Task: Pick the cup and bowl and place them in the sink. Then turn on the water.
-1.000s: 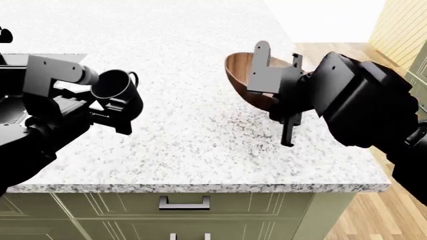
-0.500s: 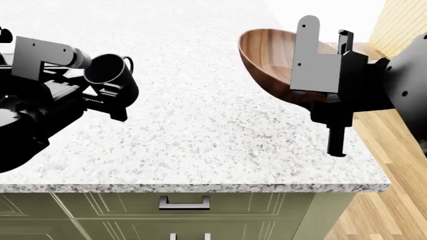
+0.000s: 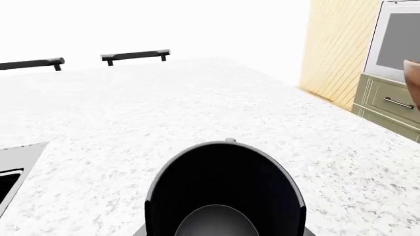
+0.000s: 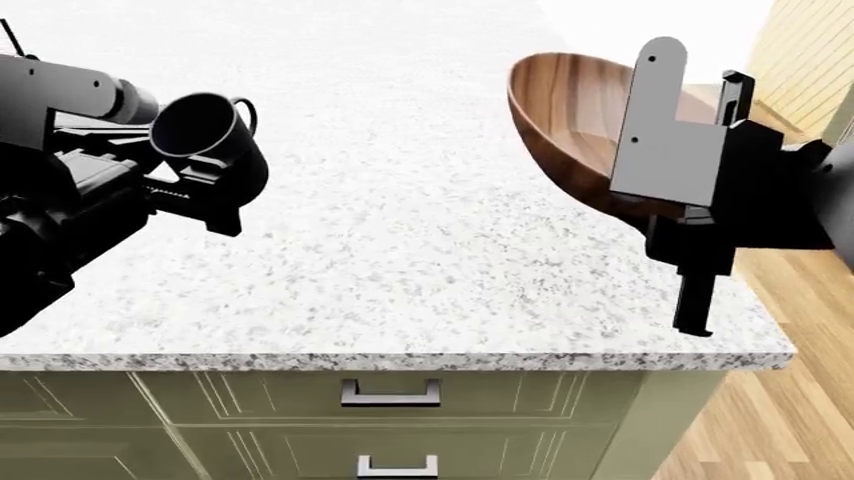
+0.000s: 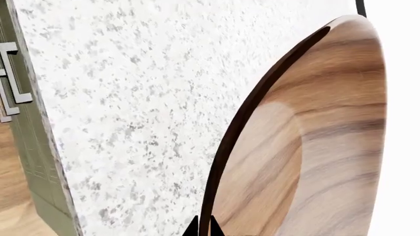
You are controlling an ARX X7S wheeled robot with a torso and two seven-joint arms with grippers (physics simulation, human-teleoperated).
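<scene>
My left gripper [image 4: 191,183] is shut on the black cup [image 4: 200,130] and holds it tilted above the left part of the counter. In the left wrist view the cup [image 3: 223,191] fills the lower middle, mouth open toward the camera. My right gripper [image 4: 694,105] is shut on the rim of the brown wooden bowl [image 4: 574,120] and holds it tipped on edge above the counter's right end. The right wrist view shows the bowl [image 5: 315,137] with its rim pinched between my fingertips [image 5: 189,227]. A corner of the black sink [image 3: 7,179] shows in the left wrist view. The faucet is mostly out of view.
The speckled granite counter [image 4: 400,230] runs under both arms, with its front edge near me and green drawers with metal handles [image 4: 390,394] below. Wood floor [image 4: 787,400] lies off the right end. An oven and cabinets [image 3: 394,59] stand beyond the counter.
The right arm has lifted the bowl up and to the right, tipping it more on edge. The left arm has carried the cup slightly up and to the left.
</scene>
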